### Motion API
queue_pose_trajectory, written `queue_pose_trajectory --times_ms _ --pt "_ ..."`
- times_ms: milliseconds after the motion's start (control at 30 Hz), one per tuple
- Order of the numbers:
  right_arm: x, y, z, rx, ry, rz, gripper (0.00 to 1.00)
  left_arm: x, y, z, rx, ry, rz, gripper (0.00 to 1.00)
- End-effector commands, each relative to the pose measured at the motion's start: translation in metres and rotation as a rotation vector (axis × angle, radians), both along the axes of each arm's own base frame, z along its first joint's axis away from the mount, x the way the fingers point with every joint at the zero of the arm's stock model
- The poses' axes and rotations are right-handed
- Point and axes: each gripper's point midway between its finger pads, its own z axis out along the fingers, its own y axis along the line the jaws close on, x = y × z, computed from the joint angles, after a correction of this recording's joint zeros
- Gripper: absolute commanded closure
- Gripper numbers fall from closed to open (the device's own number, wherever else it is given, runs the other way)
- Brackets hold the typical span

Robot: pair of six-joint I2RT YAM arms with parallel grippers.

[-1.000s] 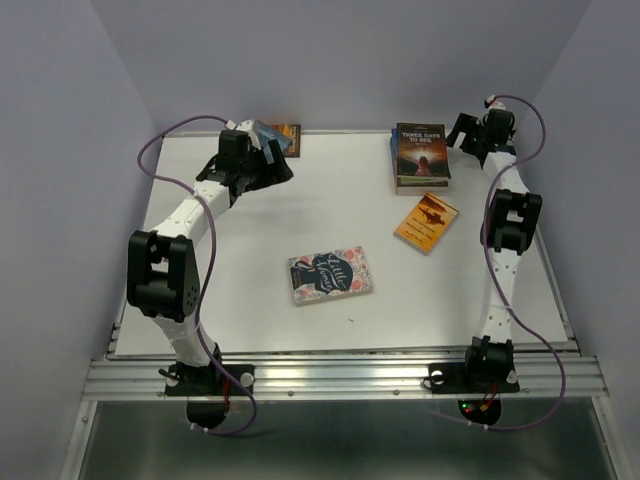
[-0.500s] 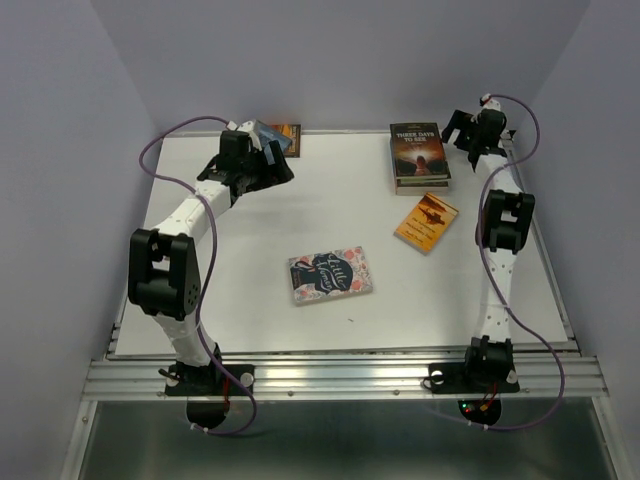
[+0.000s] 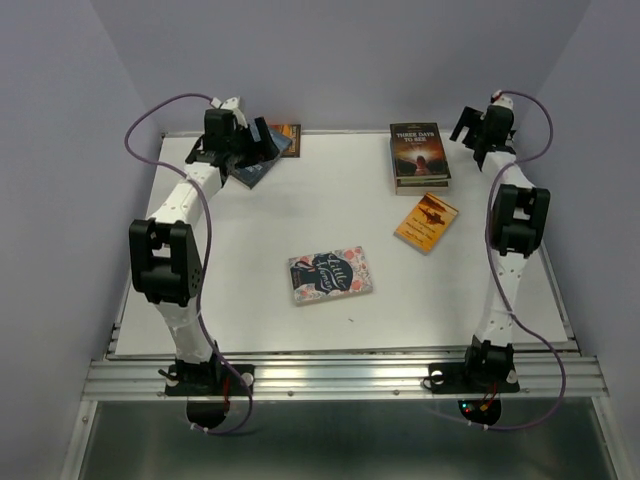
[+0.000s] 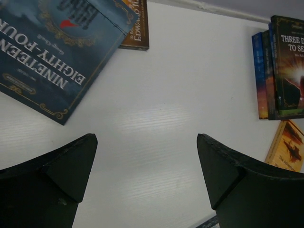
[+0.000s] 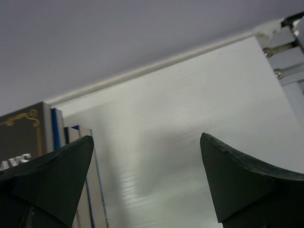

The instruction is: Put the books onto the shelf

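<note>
Now | left gripper (image 4: pixel 146 138) spread near blue book (image 4: pixel 52 52) | right gripper (image 5: pixel 146 137) spread, empty

Book stack (image 3: pixel 420 152) far right; loose book (image 3: pixel 426 221) before it; another book (image 3: pixel 330 274) central.

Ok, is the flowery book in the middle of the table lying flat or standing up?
Lying flat: the flowery book rests cover up on the table, its whole front showing from above.
</note>
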Motion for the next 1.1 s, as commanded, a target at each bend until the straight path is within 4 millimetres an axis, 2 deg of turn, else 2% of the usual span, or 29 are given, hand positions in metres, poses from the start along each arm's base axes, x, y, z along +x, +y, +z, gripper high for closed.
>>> queue_pose_trajectory --times_ms 0,33,67,133,167,200,233,267,300,333,367,400,433,467,500,567,600,633,700,767,933,1067 --pt "-0.017 0.000 0.128 -0.051 -0.202 -0.030 0.00 0.045 0.040 0.039 0.109 -0.136 0.032 0.01" --pt "-0.024 0.001 0.134 -0.050 -0.200 -0.029 0.00 0.055 0.050 0.041 0.129 -0.143 0.050 0.01" --pt "-0.040 0.005 0.141 -0.044 -0.192 -0.024 0.00 0.068 0.066 0.017 0.141 -0.088 0.074 0.01" --pt "-0.057 0.012 0.146 -0.025 -0.183 -0.005 0.00 0.090 0.083 0.015 0.130 -0.078 0.113 0.01" --pt "-0.070 0.021 0.125 -0.009 -0.135 0.008 0.00 0.111 0.086 0.015 0.115 -0.081 0.117 0.01" --pt "-0.082 0.024 0.145 -0.004 -0.160 0.015 0.00 0.124 0.110 0.018 0.089 -0.085 0.162 0.01" --pt "-0.089 0.033 0.144 0.006 -0.152 0.034 0.00 0.140 0.114 0.049 0.068 -0.163 0.168 0.01" --pt "-0.096 0.035 0.143 0.012 -0.147 0.034 0.00 0.153 0.119 0.018 0.060 -0.118 0.177 0.01" --pt "-0.106 0.042 0.129 0.020 -0.113 0.041 0.00 0.161 0.123 0.021 0.051 -0.143 0.185 0.01" --pt "-0.113 0.059 0.139 0.039 -0.127 0.100 0.00 0.175 0.129 0.022 0.035 -0.187 0.205 0.01" --pt "-0.118 0.061 0.138 0.047 -0.124 0.108 0.00 0.180 0.129 0.021 0.022 -0.208 0.203 0.01" --pt "-0.125 0.070 0.126 0.060 -0.096 0.121 0.00 0.185 0.129 0.019 0.009 -0.232 0.198 0.01" --pt "-0.129 0.074 0.126 0.080 -0.096 0.135 0.00 0.188 0.129 0.017 -0.008 -0.244 0.204 0.01" --pt "-0.132 0.083 0.129 0.091 -0.099 0.152 0.00 0.189 0.127 0.007 -0.048 -0.234 0.212 0.01" --pt "-0.135 0.086 0.127 0.109 -0.096 0.155 0.00 0.198 0.127 0.014 -0.065 -0.299 0.206 0.01" --pt "-0.139 0.101 0.123 0.133 -0.082 0.204 0.00 0.209 0.127 0.002 -0.099 -0.311 0.227 0.01" --pt "-0.140 0.102 0.123 0.139 -0.079 0.207 0.00 0.212 0.126 -0.001 -0.108 -0.311 0.224 0.01" --pt "-0.141 0.109 0.123 0.150 -0.075 0.223 0.00 0.219 0.125 -0.011 -0.134 -0.301 0.231 0.01" --pt "-0.143 0.111 0.122 0.162 -0.071 0.230 0.00 0.222 0.123 -0.026 -0.165 -0.277 0.232 0.01" --pt "-0.145 0.121 0.123 0.181 -0.068 0.257 0.00 0.221 0.112 -0.044 -0.210 -0.249 0.196 0.01" --pt "-0.154 0.130 0.126 0.194 -0.068 0.283 0.00 0.209 0.093 -0.088 -0.267 -0.141 0.162 0.01" --pt "-0.163 0.131 0.127 0.189 -0.067 0.290 0.00 0.195 0.065 -0.100 -0.272 -0.097 0.075 0.03"
